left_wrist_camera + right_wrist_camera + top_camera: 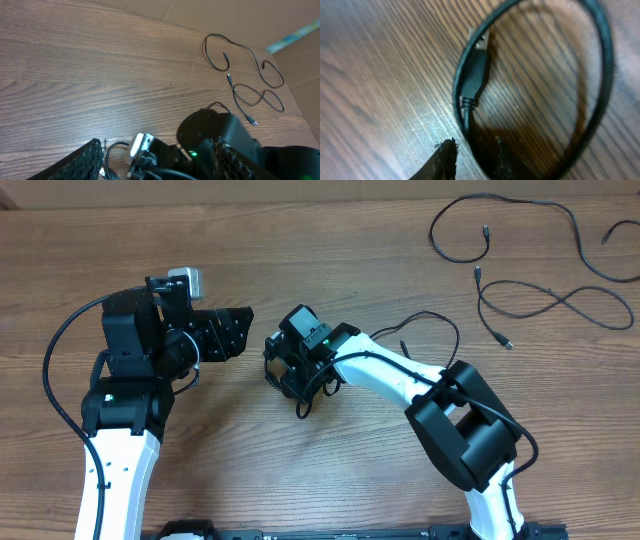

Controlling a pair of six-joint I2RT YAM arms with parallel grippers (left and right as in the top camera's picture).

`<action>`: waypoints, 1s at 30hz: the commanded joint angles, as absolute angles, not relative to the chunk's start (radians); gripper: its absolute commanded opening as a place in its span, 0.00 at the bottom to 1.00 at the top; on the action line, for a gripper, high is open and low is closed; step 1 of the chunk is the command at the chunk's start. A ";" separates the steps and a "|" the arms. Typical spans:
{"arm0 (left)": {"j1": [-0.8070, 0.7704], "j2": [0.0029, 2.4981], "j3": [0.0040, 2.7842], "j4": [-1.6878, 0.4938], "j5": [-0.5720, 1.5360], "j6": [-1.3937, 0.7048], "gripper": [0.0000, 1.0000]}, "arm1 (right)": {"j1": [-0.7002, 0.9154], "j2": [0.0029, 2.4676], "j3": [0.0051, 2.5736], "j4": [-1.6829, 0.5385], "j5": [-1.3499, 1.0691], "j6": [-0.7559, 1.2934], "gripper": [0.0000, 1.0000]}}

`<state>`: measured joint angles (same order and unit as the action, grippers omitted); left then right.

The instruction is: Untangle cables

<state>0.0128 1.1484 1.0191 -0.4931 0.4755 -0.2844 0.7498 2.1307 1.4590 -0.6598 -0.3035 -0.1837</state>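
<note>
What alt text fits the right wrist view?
Close-up of a thin black cable curving in a wide loop on the wood-grain table, its small black plug with a metal tip lying inside the loop's left edge. The right hand shows two dark fingertips at the bottom, apart, cable between them.

Wood-grain table [330,240] was seen with a plain brown top. Two loose black cables were laid at the far right corner: a long looping cable [573,220] and, nearer in, a figure-eight cable [566,300], plug ends free. A short cable end [615,230] was cut off by the right edge. Near the middle a small coiled cable [300,408] was rested on the wood, its plug [476,70] inside the loop.
</note>
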 commanded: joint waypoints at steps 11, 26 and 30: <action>0.006 1.152 1.037 -0.485 0.487 -0.265 0.73 | 0.783 2.176 1.481 -0.641 -0.305 -0.183 0.04; 0.006 1.152 1.037 -0.485 0.488 -0.265 0.75 | 0.784 2.089 1.576 -0.751 -0.309 -0.131 0.04; 0.006 1.152 1.037 -0.485 0.488 -0.265 0.75 | 0.785 2.021 1.578 -0.776 -0.309 -0.131 0.04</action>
<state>0.0128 1.1484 1.0191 -0.4889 0.4755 -0.2840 0.7795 2.1239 1.5429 -0.7696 -0.3069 -0.1364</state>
